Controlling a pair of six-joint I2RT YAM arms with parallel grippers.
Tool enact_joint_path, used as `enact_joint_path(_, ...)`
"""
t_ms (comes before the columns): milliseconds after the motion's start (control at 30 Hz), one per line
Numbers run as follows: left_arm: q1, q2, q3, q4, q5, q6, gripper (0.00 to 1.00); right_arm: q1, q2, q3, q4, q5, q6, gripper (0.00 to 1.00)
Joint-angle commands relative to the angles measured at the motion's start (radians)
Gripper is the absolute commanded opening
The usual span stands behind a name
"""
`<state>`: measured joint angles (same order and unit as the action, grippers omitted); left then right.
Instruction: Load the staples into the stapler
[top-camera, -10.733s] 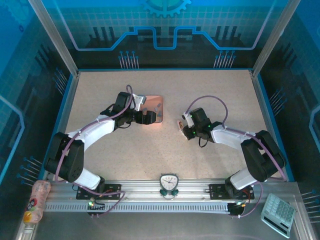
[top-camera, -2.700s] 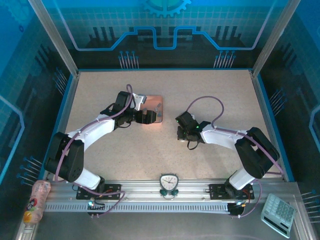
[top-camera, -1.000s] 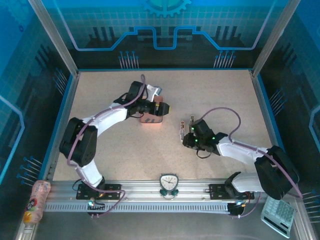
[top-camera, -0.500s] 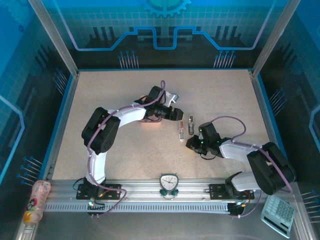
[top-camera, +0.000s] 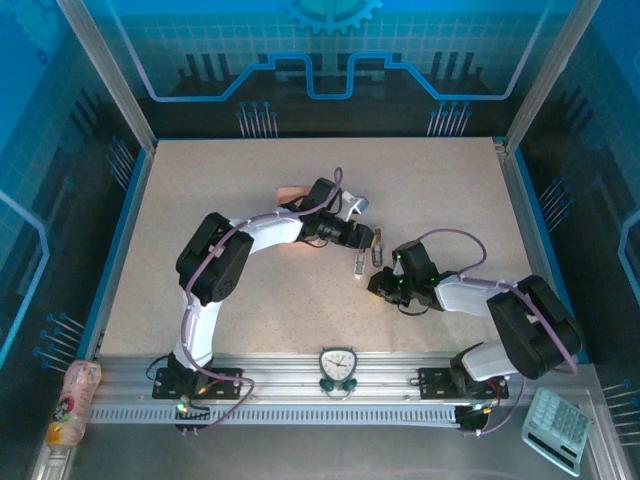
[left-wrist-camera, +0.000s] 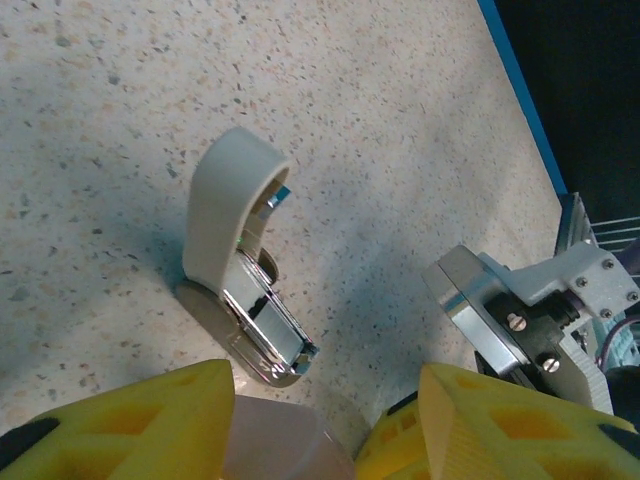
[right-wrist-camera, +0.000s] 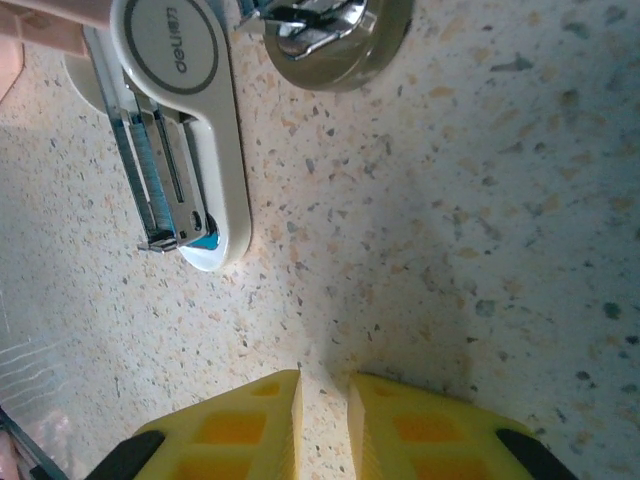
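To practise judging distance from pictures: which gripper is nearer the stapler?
Left. The left gripper, open, is right at the stapler's metal end; the right gripper, fingers almost together, sits farther back with bare table between.

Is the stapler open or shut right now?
Open. In the left wrist view the stapler's pale cover arches up off the silvery metal channel, which lies exposed.

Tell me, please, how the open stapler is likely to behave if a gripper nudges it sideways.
The stapler looks small with a plastic shell, so it is probably light; a nudge would likely slide it across the table. Its cover stands hinged up over the metal channel, so it may swing or tip.
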<state>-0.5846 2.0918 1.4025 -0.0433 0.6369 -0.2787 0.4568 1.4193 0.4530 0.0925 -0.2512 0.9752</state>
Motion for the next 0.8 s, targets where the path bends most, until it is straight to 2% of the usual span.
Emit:
enact_joint_path(0,-0.008,-0.028,-0.029,-0.014,0.083,0.049,0.51,-0.011,-0.007,0.024,-0.028,0.055,-0.045,0.21)
enact_joint_path(133,-0.022,-0.035,-0.042,-0.053,0.109,0.104,0.49,-0.020,-0.033,0.030,-0.054,0.054,-0.060,0.21)
enact_joint_path(367,-0.028,-0.079,-0.060,-0.162,0.041,0.179,0.49,-0.024,-0.088,0.065,-0.100,0.044,-0.079,0.26)
enact_joint_path(567,-0.001,-0.169,-0.117,-0.087,-0.025,0.090,0.58,-0.007,-0.114,0.143,-0.190,0.078,-0.108,0.33)
enact_joint_path(767,0.047,-0.250,-0.179,-0.009,-0.049,0.022,0.59,0.000,-0.050,0.227,-0.239,0.089,-0.137,0.40)
